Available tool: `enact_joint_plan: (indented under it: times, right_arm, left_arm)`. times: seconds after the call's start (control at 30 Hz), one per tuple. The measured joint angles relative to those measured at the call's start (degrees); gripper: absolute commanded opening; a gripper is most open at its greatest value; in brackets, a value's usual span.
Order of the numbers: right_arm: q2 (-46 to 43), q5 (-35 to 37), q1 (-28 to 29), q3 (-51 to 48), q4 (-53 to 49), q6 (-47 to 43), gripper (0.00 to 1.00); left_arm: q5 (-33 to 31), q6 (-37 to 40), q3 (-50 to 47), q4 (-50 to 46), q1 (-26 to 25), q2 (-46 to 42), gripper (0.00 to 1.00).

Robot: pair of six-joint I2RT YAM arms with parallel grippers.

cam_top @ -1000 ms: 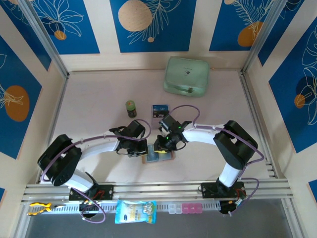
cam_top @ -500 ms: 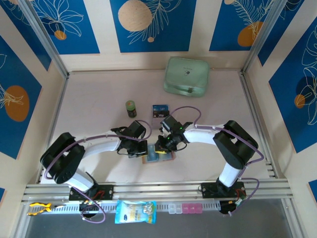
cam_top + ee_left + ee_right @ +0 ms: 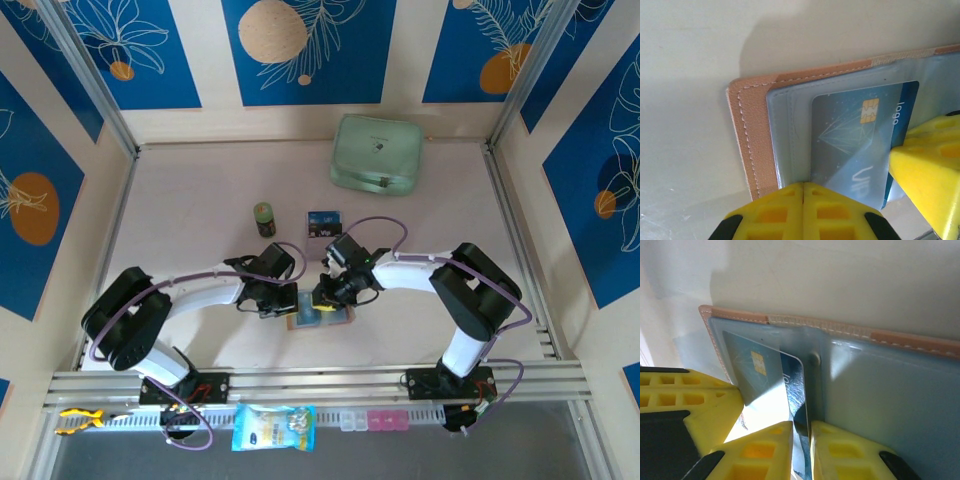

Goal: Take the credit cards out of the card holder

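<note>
Card holder (image 3: 322, 318): lies open on the tabletop (image 3: 200, 200), between both claws.
Left claw (image 3: 803, 192): tips pressed together, pushing on the holder's edge, probably so it can't slide.
Right claw (image 3: 801, 432): about to pinch the blue credit card (image 3: 762, 372), which sticks partly out of its pocket.
Second credit card (image 3: 323, 223): already out, lying farther back.

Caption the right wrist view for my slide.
Right end effector about to pinch a blue credit card at the open card holder.
</note>
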Motion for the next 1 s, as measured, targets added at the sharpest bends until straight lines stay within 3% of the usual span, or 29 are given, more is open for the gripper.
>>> enact_joint_plan:
  times: [0.4,1.0]
  right_arm:
    - [-1.9,-0.9,-0.6,-1.7,1.6,0.2,0.05]
    - [-7.0,0.2,-3.9,-2.6,-2.3,-2.5,0.02]
  left_arm:
    - [-0.1,0.0,0.1,-0.2,0.0,0.0,0.03]
    - [-0.3,0.0,0.3,-0.5,0.0,0.0,0.04]
